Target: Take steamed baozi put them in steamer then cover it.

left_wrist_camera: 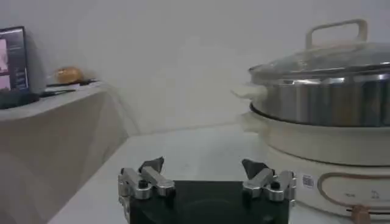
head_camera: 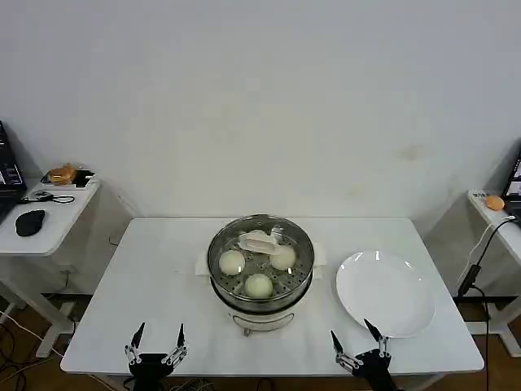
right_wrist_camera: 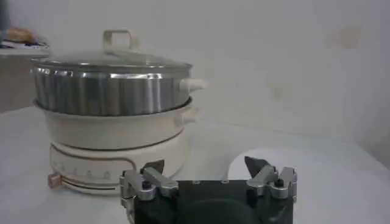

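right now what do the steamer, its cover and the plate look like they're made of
Steamer: polished stainless steel by its mirror-like banded wall, on a matte cream base, probably plastic or enamel. Cover: clear glass, since the baozi show through it, with a cream handle. Plate: glossy white, likely ceramic or melamine.

Left end effector (left_wrist_camera: 204, 175) fingers spread (holding nothing), low over white table (left_wrist_camera: 183, 152), steamer (left_wrist_camera: 323, 97) beside, cover (left_wrist_camera: 329, 61) on.

The cover's handle (head_camera: 259, 242) is hiding the fourth baozi; the steamer (left_wrist_camera: 329, 122) is running off the left wrist view's edge.
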